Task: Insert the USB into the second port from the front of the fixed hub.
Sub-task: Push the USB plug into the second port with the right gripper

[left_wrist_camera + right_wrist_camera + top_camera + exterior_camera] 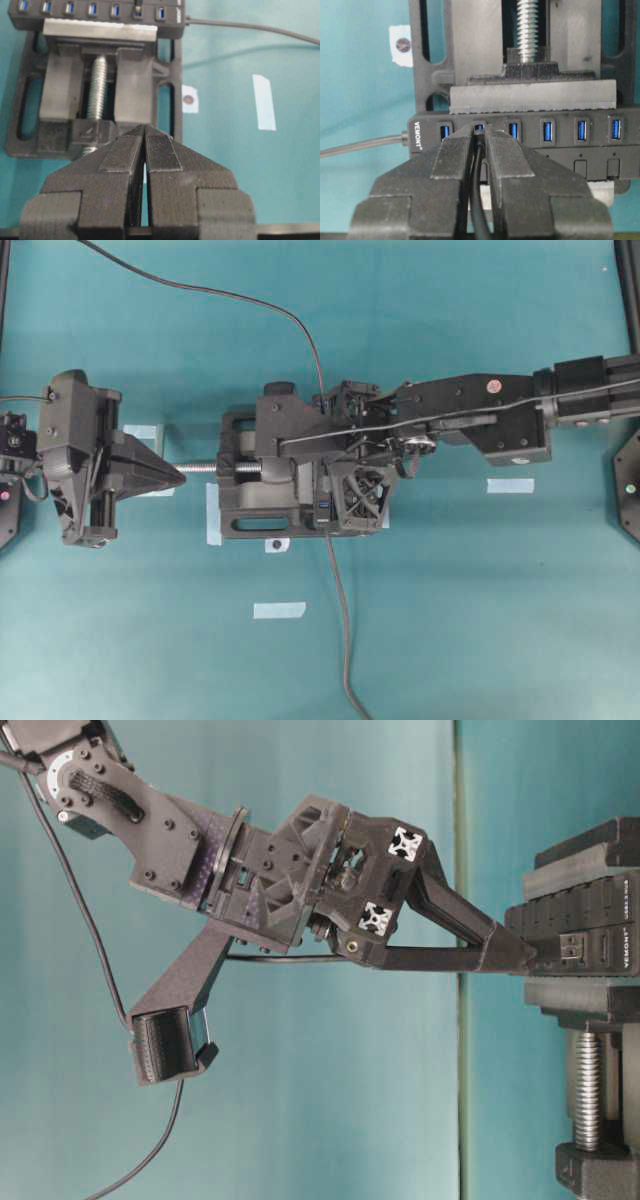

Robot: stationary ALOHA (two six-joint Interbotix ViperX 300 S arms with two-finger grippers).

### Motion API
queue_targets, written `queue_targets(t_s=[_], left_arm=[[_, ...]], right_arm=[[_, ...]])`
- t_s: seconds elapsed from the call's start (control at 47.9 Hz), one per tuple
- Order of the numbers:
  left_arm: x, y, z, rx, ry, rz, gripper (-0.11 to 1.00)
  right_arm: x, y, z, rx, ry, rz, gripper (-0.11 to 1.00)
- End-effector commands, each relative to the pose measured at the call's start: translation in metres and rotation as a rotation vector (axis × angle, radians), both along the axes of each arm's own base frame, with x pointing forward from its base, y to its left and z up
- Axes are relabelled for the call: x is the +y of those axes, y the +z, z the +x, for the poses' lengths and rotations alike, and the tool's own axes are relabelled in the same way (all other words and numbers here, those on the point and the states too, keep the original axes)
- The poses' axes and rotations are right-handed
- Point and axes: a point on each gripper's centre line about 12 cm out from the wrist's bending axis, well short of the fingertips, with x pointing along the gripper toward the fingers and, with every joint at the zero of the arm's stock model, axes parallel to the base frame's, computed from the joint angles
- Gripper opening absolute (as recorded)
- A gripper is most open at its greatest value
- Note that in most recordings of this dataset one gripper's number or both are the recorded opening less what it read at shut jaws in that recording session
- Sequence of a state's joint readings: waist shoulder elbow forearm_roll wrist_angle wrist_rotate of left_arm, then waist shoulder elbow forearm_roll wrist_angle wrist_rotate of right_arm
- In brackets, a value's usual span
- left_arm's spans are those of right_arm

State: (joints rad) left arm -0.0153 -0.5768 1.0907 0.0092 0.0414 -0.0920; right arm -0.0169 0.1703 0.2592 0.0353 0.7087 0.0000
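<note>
Right gripper (479, 142), clamped on the USB (479, 131), holds the plug's long axis square to the fixed hub (600, 145) at its second port from the cable end; left gripper (145, 150), jaws together, waits beyond the vise (95, 90).

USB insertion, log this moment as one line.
right gripper: shut on USB | USB: at second port of fixed hub | left gripper: shut, empty, back by vise
</note>
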Motion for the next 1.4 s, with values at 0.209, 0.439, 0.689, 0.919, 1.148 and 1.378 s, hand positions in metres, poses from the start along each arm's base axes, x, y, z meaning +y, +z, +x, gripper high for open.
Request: queue_targets(t_s=[0.209, 0.439, 0.689, 0.919, 1.148, 1.378], left_arm=[[0.0, 0.01, 0.005, -0.032, -0.002, 0.002, 0.0], [0.0, 0.01, 0.005, -0.032, -0.002, 0.002, 0.0], [0.0, 0.01, 0.004, -0.035, -0.002, 0.002, 0.0], [0.0, 0.011, 0.005, -0.038, -0.002, 0.002, 0.0], [0.0, 0.012, 0.005, -0.04, 0.0, 0.002, 0.0], [0.0, 0.012, 0.005, -0.041, -0.001, 0.001, 0.0]], right_arm=[[0.002, 0.006, 0.002, -0.029, -0.01, 0.007, 0.1], [0.001, 0.007, 0.004, -0.05, -0.013, 0.007, 0.1], [0.001, 0.009, 0.006, -0.07, -0.013, 0.006, 0.1], [0.001, 0.005, 0.002, -0.056, -0.014, 0.007, 0.1], [0.001, 0.002, -0.003, -0.046, -0.015, 0.007, 0.1], [0.001, 0.001, -0.005, -0.05, -0.016, 0.008, 0.1]])
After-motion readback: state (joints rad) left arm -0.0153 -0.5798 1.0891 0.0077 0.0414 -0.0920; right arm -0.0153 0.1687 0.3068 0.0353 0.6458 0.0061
